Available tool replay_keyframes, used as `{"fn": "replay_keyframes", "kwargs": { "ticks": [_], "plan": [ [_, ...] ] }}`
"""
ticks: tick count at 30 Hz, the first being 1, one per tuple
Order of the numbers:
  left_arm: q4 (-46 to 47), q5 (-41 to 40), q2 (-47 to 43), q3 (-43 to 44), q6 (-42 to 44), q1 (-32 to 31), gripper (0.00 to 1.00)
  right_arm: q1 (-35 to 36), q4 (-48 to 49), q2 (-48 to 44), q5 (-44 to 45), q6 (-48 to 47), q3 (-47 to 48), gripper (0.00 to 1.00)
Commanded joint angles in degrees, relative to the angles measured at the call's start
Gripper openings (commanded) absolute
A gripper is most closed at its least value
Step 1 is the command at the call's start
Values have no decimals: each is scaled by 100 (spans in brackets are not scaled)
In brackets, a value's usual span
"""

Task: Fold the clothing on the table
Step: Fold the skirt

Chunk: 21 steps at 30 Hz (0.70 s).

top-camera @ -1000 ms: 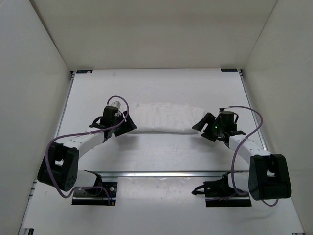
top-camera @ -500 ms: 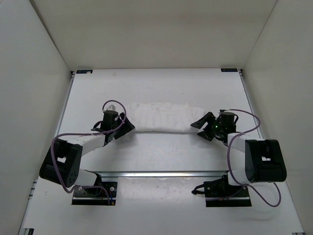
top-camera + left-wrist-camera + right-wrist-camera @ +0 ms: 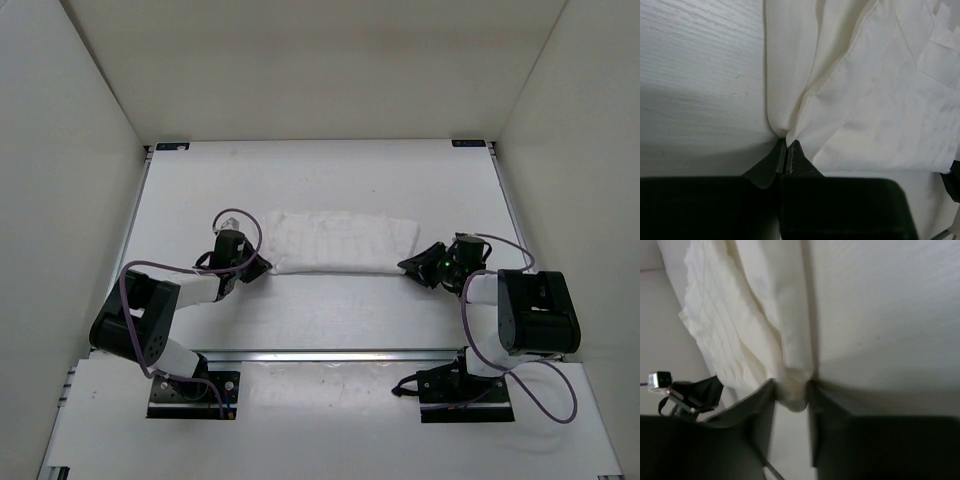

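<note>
Change since a second ago: both pairs of fingers are now closing on the cloth ends where they were standing wide apart, both arms are sitting lower and drawn back toward their bases, and the cloth is lying straight, much as before.
Left fingers [image 3: 789, 150]: pressing together, tips clamping a gathered bit of fabric at the near left corner of the clothing [image 3: 865, 100]; creases are fanning out from the pinch in the left wrist view.
Right fingers [image 3: 408, 266]: standing partly apart and squeezing a thick bunched fold of the clothing's right end between them; the fold is bulging in the gap and touching both inner faces in the right wrist view.
Clothing, overall [image 3: 340, 240]: lying flat as a long wrinkled white strip across the middle of the tabletop [image 3: 320, 180], running left to right, with each end meeting one pair of fingers.
Left arm: reaching low from the near left, forearm angling toward the strip's left end, purple cable looping above the wrist.
Right arm: folding tightly at the near right, wrist pointing left at the strip's right end, purple cable looping around its elbow.
Tabletop: showing bare matte white on the far and near sides of the strip.
Metal rail [image 3: 330, 354]: running across the near side, between the strip and the arm bases.
</note>
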Motion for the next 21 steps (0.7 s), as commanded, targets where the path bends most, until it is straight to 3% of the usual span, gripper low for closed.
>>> {"fn": "replay_keyframes", "kwargs": {
  "ticks": [1,4,9,12,15,21],
  "plan": [
    [209,88,-50,-238,-81,-112,1,-143,162,-42,325,88,-243,19],
    [358,132,-94,-344,-108,-165,0,-257,-39,-280,494,10,-271,0],
    [587,211,-94,-362,-248,-358,0,-390,-1277,-711,607,-911,554,0],
    [772,124,-77,-300,-397,-656,0,-328,-2568,-756,792,-1692,1643,0],
    [947,44,81,-204,-529,-806,0,258,-3982,-546,1125,-2527,3205,0],
    [1150,151,591,139,-644,-762,0,1805,-4909,316,1618,-3128,4983,0]
  ]
}}
